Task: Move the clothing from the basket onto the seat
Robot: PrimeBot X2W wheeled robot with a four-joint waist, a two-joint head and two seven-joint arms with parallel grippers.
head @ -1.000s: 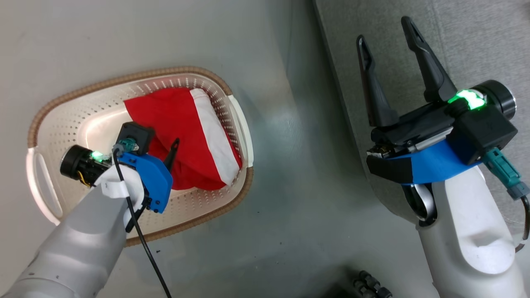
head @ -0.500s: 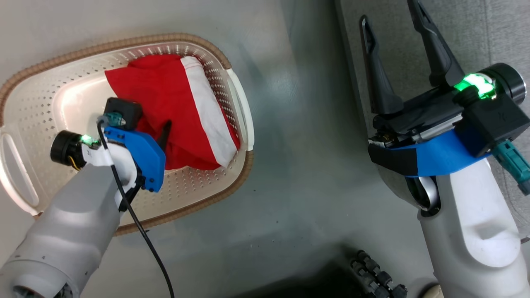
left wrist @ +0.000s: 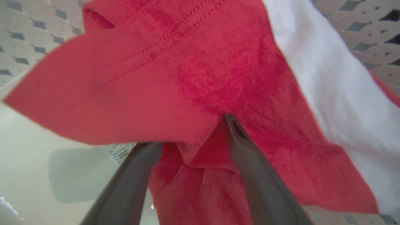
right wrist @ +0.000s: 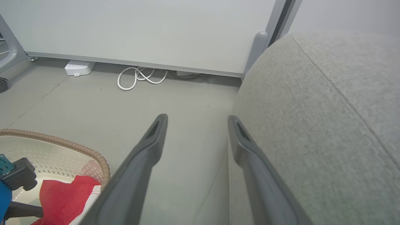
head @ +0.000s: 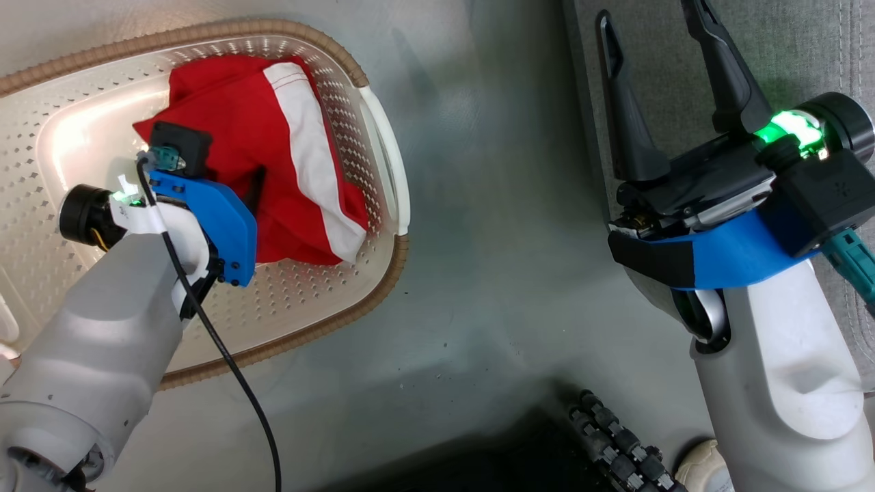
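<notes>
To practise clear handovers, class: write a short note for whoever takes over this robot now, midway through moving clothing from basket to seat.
Left gripper: open, jaws straddling a fold of the clothing in the basket, not yet closed.
Right gripper: open, empty, by the edge of the seat.
Done: no clothing seen on the seat.
Left to do: close, lift, carry to the seat, release.

The basket point(head: 398, 256) stands on the floor point(head: 478, 287) left of the seat point(head: 806, 48), bare floor between them. The clothing point(head: 225, 102) lies in the basket's end nearer the seat (against that wall). The left arm's fingers point(left wrist: 250, 162) reach into the clothing, a fold between them; the right arm's fingers point(right wrist: 250, 156) hang over the seat's edge.
</notes>
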